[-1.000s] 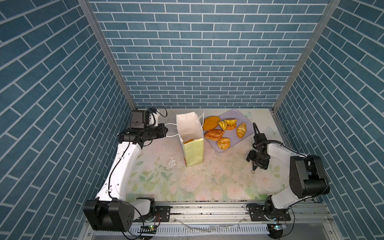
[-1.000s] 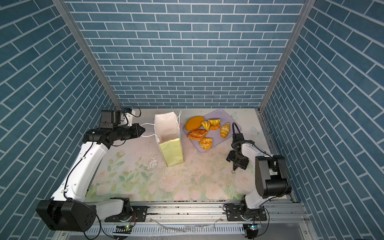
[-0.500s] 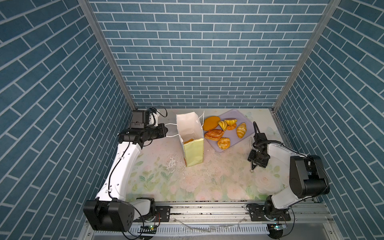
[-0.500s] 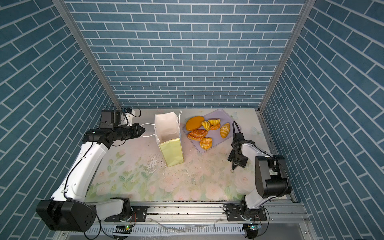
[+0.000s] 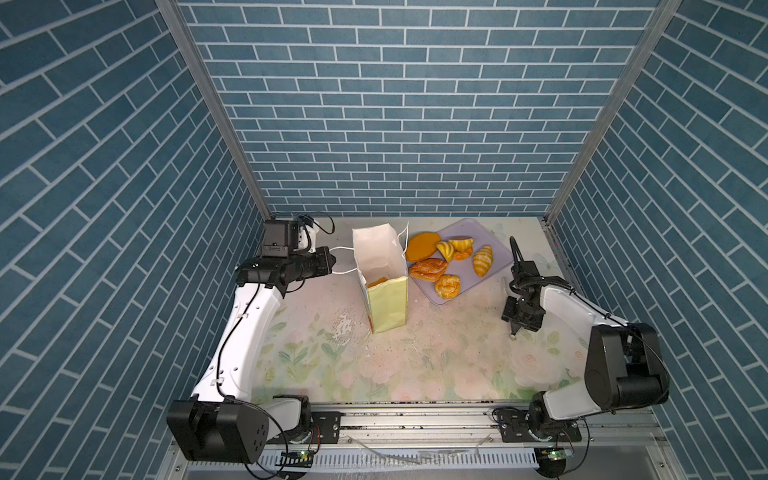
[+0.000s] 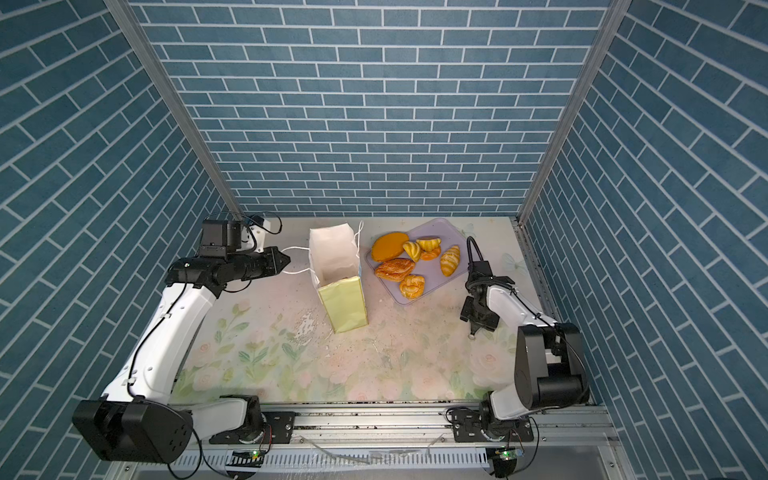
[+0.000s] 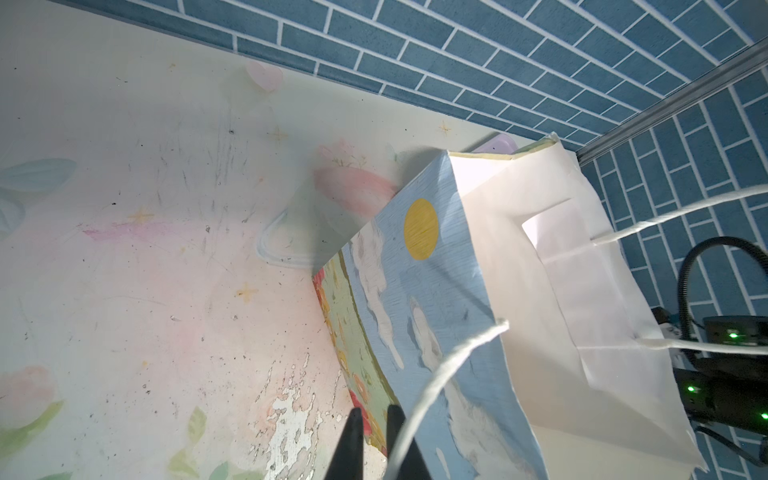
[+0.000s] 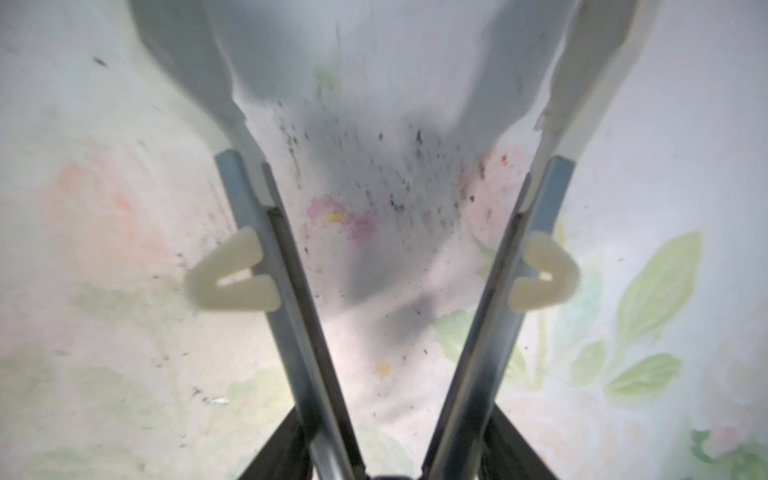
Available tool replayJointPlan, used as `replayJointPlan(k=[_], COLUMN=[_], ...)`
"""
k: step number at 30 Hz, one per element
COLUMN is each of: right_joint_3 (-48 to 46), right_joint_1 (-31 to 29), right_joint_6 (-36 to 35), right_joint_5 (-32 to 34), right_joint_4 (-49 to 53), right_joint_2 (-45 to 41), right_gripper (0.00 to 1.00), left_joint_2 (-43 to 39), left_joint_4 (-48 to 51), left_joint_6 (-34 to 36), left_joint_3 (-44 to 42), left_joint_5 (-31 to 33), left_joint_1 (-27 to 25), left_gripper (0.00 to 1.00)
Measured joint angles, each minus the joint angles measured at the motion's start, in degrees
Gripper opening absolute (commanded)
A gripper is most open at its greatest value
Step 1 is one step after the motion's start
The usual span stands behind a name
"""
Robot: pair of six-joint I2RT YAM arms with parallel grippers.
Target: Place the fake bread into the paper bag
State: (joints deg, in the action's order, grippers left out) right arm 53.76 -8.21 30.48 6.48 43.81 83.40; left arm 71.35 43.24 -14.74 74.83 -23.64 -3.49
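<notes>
The paper bag [image 5: 386,307] stands open and upright mid-table, with one orange piece of fake bread [image 5: 378,282] inside. Several more pieces of fake bread, among them a round bun [image 5: 423,246] and a croissant [image 5: 483,260], lie on the lilac tray [image 5: 494,245]. My left gripper [image 7: 375,419] is shut on the bag's white cord handle [image 7: 449,365], drawn out to the left of the bag [image 7: 436,291]. My right gripper [image 8: 392,449] is part open around metal tongs [image 8: 291,291] with white tips. The tongs are spread, hold nothing, and lie nearly level over the table right of the tray [image 6: 446,230].
The tray sits at the back right, close beside the bag [image 6: 343,307]. Blue brick walls close in the back and both sides. The right arm [image 5: 569,307] reaches in from the front right, and the tongs' end [image 5: 514,333] hangs just above the floral tabletop.
The right gripper with the tongs has barely shifted. The left arm, the bag and the bread on the tray have not moved.
</notes>
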Motion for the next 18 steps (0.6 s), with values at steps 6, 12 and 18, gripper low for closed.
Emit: replayJointPlan(k=[6, 12, 18], right_joint_3=[7.6, 12.2, 11.5], right_joint_1=[0.1, 0.1, 0.0], right_joint_6=[-4.7, -8.0, -7.3], right_joint_5=[1.4, 1.7, 1.2], right_joint_4=[4.3, 8.7, 12.0], right_joint_2=[-7.3, -11.0, -8.8], right_gripper=[0.63, 0.62, 0.71], left_joint_2=[0.0, 0.0, -0.2], left_joint_4=[0.7, 1.1, 1.2], left_joint_6=[0.0, 0.0, 0.0], left_joint_3=[1.2, 2.1, 2.2], left_joint_5=[0.0, 0.0, 0.2], left_joint_1=[0.0, 0.0, 0.1], left_gripper=[0.15, 0.15, 0.15])
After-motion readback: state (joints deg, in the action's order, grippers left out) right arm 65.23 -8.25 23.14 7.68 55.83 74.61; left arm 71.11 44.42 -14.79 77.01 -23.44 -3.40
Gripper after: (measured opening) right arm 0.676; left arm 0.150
